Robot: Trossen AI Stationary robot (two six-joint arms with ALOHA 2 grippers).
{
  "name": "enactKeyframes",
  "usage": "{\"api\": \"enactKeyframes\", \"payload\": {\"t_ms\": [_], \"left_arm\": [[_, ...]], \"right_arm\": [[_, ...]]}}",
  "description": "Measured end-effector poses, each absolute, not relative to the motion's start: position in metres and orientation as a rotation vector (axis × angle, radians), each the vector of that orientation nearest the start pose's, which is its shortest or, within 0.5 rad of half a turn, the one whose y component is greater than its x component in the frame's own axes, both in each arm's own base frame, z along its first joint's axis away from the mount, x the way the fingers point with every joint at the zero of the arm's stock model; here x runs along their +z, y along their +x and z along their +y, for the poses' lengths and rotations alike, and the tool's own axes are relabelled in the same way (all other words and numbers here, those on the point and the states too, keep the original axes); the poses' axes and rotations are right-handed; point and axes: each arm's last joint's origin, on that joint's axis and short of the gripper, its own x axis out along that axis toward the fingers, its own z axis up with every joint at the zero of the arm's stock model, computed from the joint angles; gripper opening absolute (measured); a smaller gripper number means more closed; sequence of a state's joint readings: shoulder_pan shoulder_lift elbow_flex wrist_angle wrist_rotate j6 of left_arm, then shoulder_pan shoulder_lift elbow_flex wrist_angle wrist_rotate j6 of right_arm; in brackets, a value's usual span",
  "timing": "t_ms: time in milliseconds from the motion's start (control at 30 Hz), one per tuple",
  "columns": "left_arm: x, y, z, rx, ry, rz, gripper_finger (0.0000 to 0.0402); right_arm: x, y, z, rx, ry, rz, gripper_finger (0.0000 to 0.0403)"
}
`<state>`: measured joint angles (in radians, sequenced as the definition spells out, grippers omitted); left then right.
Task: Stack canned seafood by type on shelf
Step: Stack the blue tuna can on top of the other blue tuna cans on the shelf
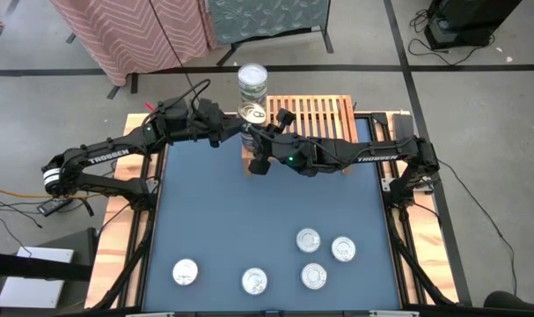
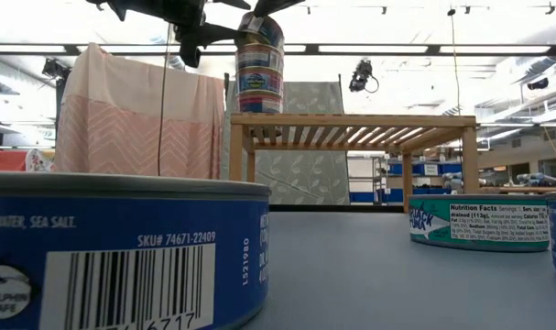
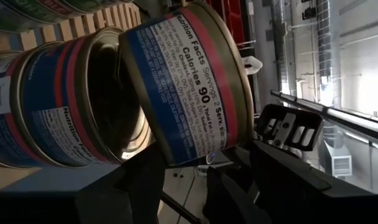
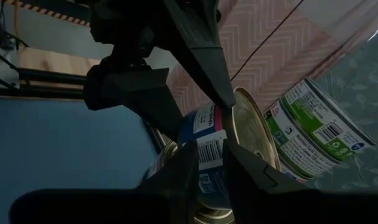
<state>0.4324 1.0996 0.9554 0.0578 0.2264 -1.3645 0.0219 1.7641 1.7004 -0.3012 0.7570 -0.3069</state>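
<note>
hidden: in the high view both grippers crowd the shelf's left end, so contact between can and stack is covered there
cut off: low view crops the arms at the top edge; near can [image 2: 122,252] fills the lower left, only its side label and barcode show
hard to tell: whether the held can already rests on the stack or sits just above it, cannot tell; it looks tilted in the left wrist view
shelf [image 1: 315,119]: light wood, slatted top, short legs, upper centre of the high view, at the table's far edge
stack [image 2: 259,69]: blue and red labelled cans piled on the shelf's left end, tall column in the low view, top centre
second stack [image 1: 252,81]: silver-topped, on the shelf's back left corner; green-labelled cans show at right in the right wrist view
held can [image 3: 182,84]: blue label with red bands, gold rim, nutrition text readable, tilted against the next can
left gripper [image 3: 201,168]: partly open around the held can, fingers on its rim, over the shelf's left end
right gripper [image 4: 210,155]: fingers nearly closed, tips just beside the same can's rim; whether it grips anything, cannot tell
loose cans [image 1: 308,239]: five silver tops on the blue table [image 1: 214,211], lower part of the high view, well apart from the shelf
</note>
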Motion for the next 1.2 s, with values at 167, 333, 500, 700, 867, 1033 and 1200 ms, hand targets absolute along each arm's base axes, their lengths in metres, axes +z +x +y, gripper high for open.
{"api": "enactKeyframes", "payload": {"t_ms": [167, 333, 500, 700, 867, 1033, 1200], "left_arm": [[0.3548, 0.2269, 0.0974, 0.224, -1.387, -0.07, 0.0234], [0.3549, 0.2273, 0.0948, 0.148, -1.394, -0.011, 0.0234], [0.3551, 0.2275, 0.0927, 0.086, -1.375, 0.036, 0.0234], [0.354, 0.2277, 0.0928, 0.092, -1.396, 0.044, 0.0234], [0.3525, 0.2289, 0.093, 0.086, -1.426, 0.059, 0.0234], [0.3519, 0.2307, 0.0943, 0.085, -1.456, 0.053, 0.0234], [0.354, 0.2321, 0.0949, 0.048, -1.443, 0.043, 0.0234]], "right_arm": [[0.3752, 0.4023, -0.0111, -0.67, -0.432, 0.456, 0.0078], [0.3752, 0.4023, -0.0111, -0.671, -0.432, 0.456, 0.0079], [0.375, 0.4023, -0.0111, -0.67, -0.432, 0.456, 0.0078], [0.375, 0.4023, -0.011, -0.669, -0.432, 0.456, 0.0078], [0.375, 0.4024, -0.009, -0.663, -0.433, 0.455, 0.0079], [0.375, 0.4025, -0.006, -0.656, -0.434, 0.453, 0.0078], [0.375, 0.4025, -0.0048, -0.654, -0.434, 0.452, 0.0078]]}}
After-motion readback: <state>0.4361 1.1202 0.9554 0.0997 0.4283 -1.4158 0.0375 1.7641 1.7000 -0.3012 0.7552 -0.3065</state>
